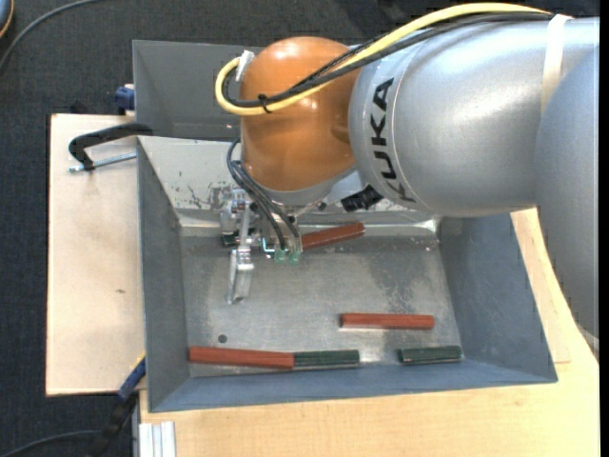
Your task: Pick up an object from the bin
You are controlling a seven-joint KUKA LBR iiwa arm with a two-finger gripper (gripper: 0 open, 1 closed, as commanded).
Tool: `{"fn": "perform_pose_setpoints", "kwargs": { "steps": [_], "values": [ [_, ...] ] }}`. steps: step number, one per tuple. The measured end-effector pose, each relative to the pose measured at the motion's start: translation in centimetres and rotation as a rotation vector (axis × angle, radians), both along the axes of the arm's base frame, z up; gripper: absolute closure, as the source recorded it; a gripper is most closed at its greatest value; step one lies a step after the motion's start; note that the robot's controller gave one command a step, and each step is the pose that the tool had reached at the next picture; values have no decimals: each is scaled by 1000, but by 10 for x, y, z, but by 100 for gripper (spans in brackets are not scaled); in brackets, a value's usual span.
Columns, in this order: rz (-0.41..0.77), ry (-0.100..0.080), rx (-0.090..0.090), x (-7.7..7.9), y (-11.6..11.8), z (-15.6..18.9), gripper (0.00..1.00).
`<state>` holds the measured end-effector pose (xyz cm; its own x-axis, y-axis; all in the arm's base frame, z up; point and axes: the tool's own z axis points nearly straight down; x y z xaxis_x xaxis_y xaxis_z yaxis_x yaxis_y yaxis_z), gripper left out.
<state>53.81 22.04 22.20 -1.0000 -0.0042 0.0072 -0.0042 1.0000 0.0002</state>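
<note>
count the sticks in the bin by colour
red sticks: 3
green sticks: 2
total: 5

Robotics lab, large silver KUKA arm (476, 112) over a grey metal bin (157, 284), dark carpet floor (285, 3) beneath

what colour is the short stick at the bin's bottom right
The short stick is dark green, clearest in the camera view.
</note>
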Motion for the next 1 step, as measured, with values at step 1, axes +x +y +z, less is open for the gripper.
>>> {"fn": "perform_pose_setpoints", "kwargs": {
  "steps": [1],
  "values": [
    [288,-3,0,-14,-36,-153,0]
  ]
}}
